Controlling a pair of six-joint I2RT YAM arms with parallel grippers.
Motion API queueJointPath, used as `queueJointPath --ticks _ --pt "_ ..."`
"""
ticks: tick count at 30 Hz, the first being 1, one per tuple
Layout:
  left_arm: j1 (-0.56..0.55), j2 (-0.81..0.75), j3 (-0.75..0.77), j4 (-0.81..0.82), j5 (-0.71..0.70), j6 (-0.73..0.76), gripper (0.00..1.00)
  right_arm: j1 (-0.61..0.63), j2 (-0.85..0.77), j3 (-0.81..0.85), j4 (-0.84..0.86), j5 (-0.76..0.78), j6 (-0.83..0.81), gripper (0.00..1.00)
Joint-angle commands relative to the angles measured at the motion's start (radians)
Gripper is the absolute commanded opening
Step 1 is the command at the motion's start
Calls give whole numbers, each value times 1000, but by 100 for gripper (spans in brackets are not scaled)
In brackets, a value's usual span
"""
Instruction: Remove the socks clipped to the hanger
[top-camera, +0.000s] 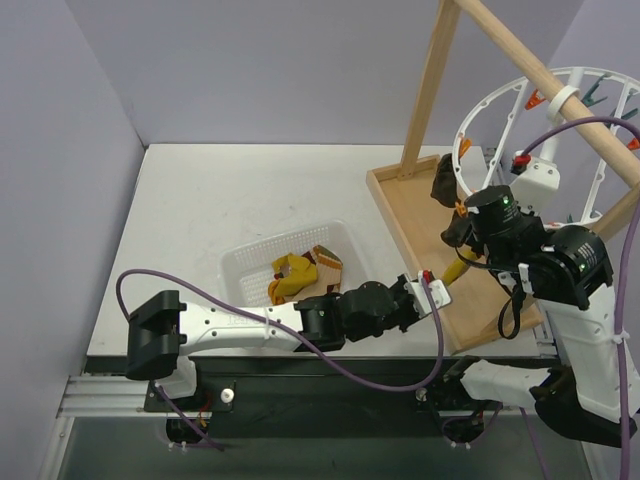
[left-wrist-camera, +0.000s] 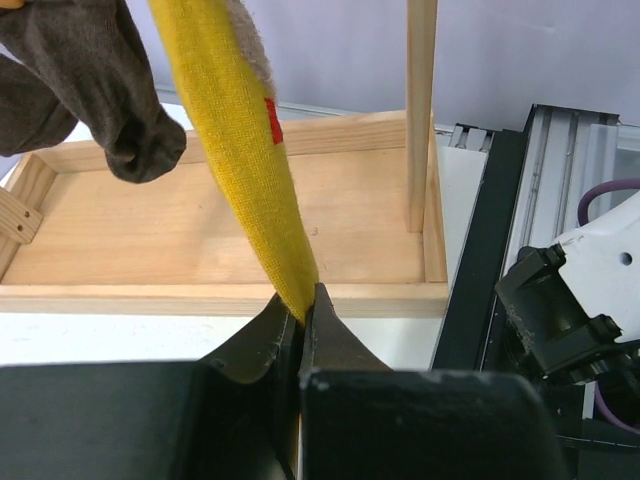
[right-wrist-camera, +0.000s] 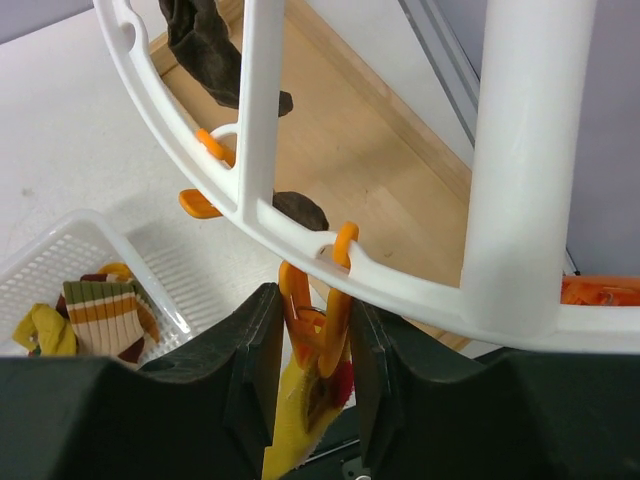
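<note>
Hanging taut, the mustard-yellow fabric sock (left-wrist-camera: 240, 150) ran lengthwise from the small orange plastic clip (right-wrist-camera: 315, 320) on the large white plastic ring hanger (right-wrist-camera: 200, 150) down to the left gripper (left-wrist-camera: 302, 310), clamped on its lower end. Right gripper (right-wrist-camera: 312, 340) sat nearer the clip, jaws pinched on it. Count: apparently two dark brown socks (right-wrist-camera: 205, 50) clipped, two loose socks (right-wrist-camera: 100, 310) in the white mesh basket (top-camera: 240, 262).

Here the right hand (right-wrist-camera: 313, 335) pinches the orange clip (right-wrist-camera: 292, 287) under the hanger (right-wrist-camera: 250, 213) rim, yellow sock (right-wrist-camera: 290, 432) dangling at six o'clock.
</note>
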Motion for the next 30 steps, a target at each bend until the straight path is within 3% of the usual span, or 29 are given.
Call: queueJointPath --ticks 1,12,17,22,27,30 --pt "-7 -37 -8 15 33 -28 0 -11 -11 -39 64 44 12 0" --pt "81 -132 -67 -40 126 -229 0 -26 -31 -22 161 36 -34 0" --pt "295 -261 -164 -135 251 -453 0 -24 -80 -63 192 -10 -45 0" --pt "459 -451 -330 -135 309 -571 0 -24 -118 -102 202 -19 -40 0" --pt "588 -579 -409 -180 281 -570 16 -27 -126 -131 219 -41 -45 0" --pt "615 -603 -417 -223 280 -545 33 -27 -118 -131 225 -60 -53 0"
